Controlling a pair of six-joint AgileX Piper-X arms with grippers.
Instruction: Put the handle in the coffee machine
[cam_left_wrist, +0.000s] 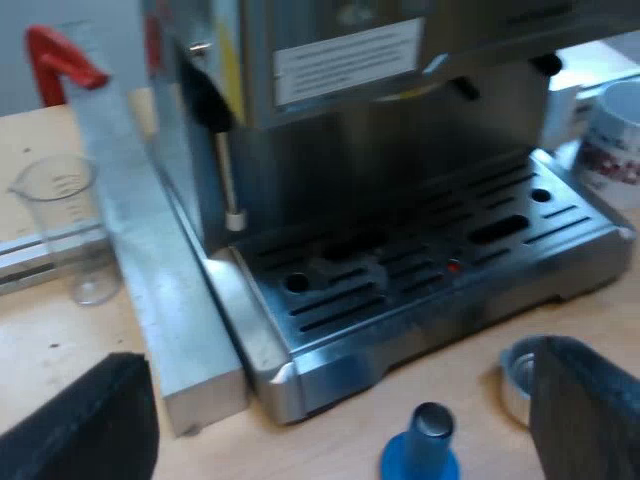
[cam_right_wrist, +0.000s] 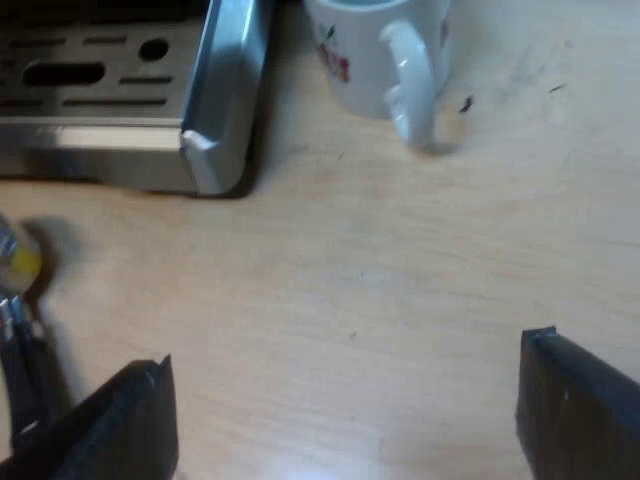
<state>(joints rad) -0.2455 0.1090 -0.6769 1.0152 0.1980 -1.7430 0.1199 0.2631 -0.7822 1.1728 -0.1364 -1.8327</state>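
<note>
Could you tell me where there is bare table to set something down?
The wood between the corner of the drip tray, the mug and the open fingers of my right gripper is bare. Before the tray's front it is crowded: the blue tamper and the metal holder sit close together. Wood in front of the measuring glass is free too.

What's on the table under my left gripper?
A blue tamper stands upright near the drip tray. Beside it shows the metal holder's rim; one finger covers the rest, handle included.
</note>
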